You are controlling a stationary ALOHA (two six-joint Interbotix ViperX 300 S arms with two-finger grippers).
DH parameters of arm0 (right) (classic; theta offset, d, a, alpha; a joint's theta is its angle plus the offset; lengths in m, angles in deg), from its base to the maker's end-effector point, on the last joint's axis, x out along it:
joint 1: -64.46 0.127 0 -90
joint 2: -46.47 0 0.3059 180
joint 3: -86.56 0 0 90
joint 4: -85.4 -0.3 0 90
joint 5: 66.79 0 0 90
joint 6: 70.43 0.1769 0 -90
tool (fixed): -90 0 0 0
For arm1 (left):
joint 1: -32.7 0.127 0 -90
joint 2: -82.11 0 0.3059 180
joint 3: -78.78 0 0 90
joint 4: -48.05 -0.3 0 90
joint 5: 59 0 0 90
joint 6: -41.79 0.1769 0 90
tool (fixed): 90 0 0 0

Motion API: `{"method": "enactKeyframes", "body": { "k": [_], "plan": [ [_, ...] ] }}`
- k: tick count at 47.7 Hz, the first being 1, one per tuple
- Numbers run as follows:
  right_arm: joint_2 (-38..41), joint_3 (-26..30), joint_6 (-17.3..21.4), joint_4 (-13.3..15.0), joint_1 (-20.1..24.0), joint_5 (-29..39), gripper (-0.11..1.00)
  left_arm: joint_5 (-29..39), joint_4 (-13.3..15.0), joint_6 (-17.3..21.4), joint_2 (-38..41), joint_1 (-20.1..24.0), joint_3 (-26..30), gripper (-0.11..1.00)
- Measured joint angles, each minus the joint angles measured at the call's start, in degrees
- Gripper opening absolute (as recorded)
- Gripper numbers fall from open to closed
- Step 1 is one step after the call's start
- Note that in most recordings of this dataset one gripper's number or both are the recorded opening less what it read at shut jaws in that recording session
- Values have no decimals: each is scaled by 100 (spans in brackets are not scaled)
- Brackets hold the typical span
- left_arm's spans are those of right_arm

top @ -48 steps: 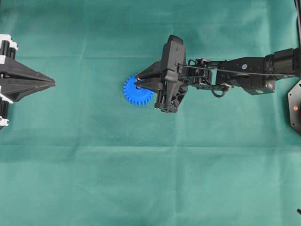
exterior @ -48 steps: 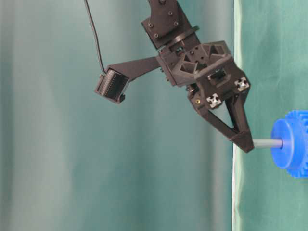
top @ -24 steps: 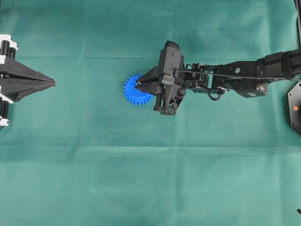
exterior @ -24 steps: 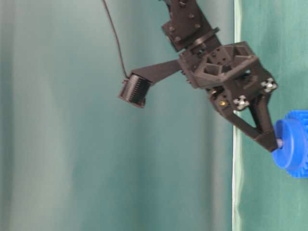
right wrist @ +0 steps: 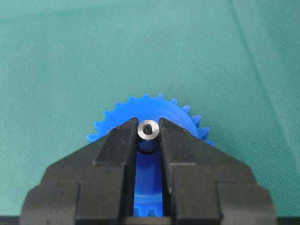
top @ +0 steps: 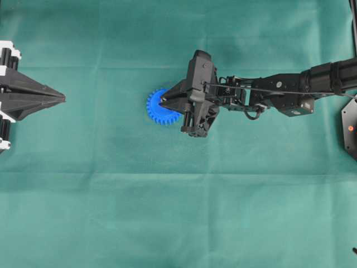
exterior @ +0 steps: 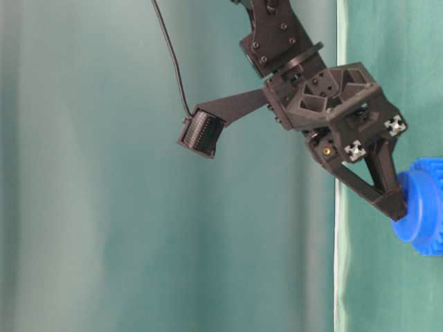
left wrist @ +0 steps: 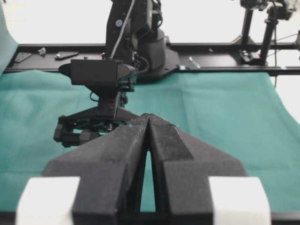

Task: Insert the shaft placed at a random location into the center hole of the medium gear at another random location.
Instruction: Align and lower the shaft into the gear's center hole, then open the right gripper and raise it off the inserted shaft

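Note:
The medium gear, a bright blue toothed wheel, lies flat on the green cloth near the middle. My right gripper is over it, shut on the shaft, whose shiny ring-shaped end shows between the fingertips. In the table-level view the fingertips touch the gear's raised hub, and no length of shaft shows between them. The center hole is hidden by the shaft and the fingers. My left gripper rests at the far left, shut on nothing, with its tips together.
Green cloth covers the table. The right arm stretches in from the right edge. A black round base sits at the far right. In the left wrist view a black frame rail runs along the far side.
My right gripper has gone down onto the gear. The bare length of shaft seen a second ago between the fingertips and the hub has slid into the gear. The left arm has not moved.

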State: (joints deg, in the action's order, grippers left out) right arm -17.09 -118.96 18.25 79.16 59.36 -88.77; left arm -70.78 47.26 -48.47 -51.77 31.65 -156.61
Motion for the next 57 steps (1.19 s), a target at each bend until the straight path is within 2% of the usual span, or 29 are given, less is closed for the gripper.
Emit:
{"method": "enactKeyframes", "body": {
  "k": [12, 14, 22, 26, 35, 57],
  "plan": [
    [0, 0, 0, 0, 0, 0, 15, 0, -9, 0, 0, 0, 0, 0],
    [0, 9, 0, 0, 0, 0, 19, 0, 0, 0, 0, 0, 0, 0],
    [9, 26, 0, 0, 26, 0, 67, 9, 0, 0, 0, 0, 0, 0],
    [9, 26, 0, 0, 53, 0, 86, 26, -9, 0, 0, 0, 0, 0],
    [-79, 26, 9, 0, 44, 44, 82, 26, 0, 0, 0, 0, 0, 0],
    [-1055, 9, 0, 0, 44, 448, 82, 26, 0, 0, -18, 0, 0, 0]
  ]
}}
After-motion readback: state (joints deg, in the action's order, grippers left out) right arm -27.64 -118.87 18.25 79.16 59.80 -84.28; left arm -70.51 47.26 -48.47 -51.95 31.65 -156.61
